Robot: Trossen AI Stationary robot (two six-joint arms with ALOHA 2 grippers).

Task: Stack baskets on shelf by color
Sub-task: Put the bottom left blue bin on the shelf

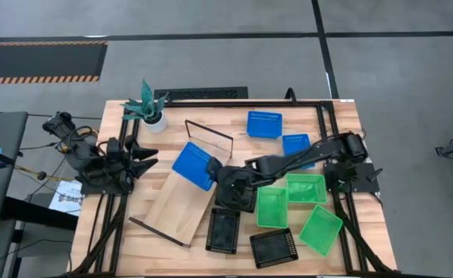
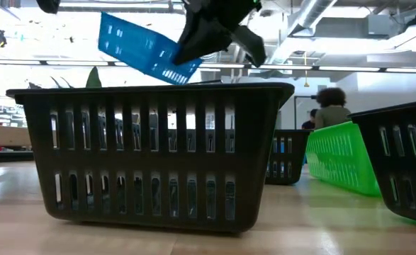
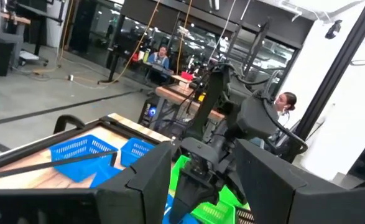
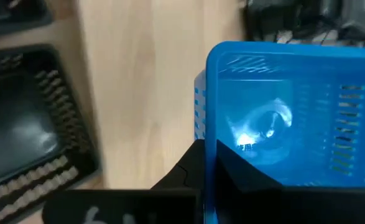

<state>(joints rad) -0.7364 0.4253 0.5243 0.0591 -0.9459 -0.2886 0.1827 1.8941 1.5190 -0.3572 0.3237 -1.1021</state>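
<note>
Lowest in the high view, two black baskets (image 1: 223, 230) (image 1: 274, 248) sit on the table (image 1: 365, 232) near its bottom edge, with a green basket (image 1: 320, 229) just to their right, tilted. Above these, two more green baskets (image 1: 272, 208) (image 1: 306, 188) lie side by side at centre right.

The shelf (image 1: 181, 205) lies flat and slanted at lower centre, running from a wire end (image 1: 158, 230) at lower left up to the other wire end (image 1: 208, 137) at upper centre.

The right gripper (image 1: 220, 179) reaches in from the right edge to frame centre. Its fingers are closed down on the rim of a blue basket (image 1: 194, 165), pinching one wall between them; the right wrist view shows the wall (image 4: 208, 124) running between the two dark fingers. In the low view this blue basket (image 2: 144, 48) hangs tilted in the air at the top, above a black basket (image 2: 151, 156) that fills the foreground. From above it hovers over the shelf's upper end.

The left gripper (image 1: 143, 157) waits at the left side of the table, pointing right, its fingers standing apart with nothing between them.

Farther up, two blue baskets (image 1: 264, 123) (image 1: 296, 147) rest at upper right, near each other. A potted plant (image 1: 152, 110) stands at upper left.
</note>
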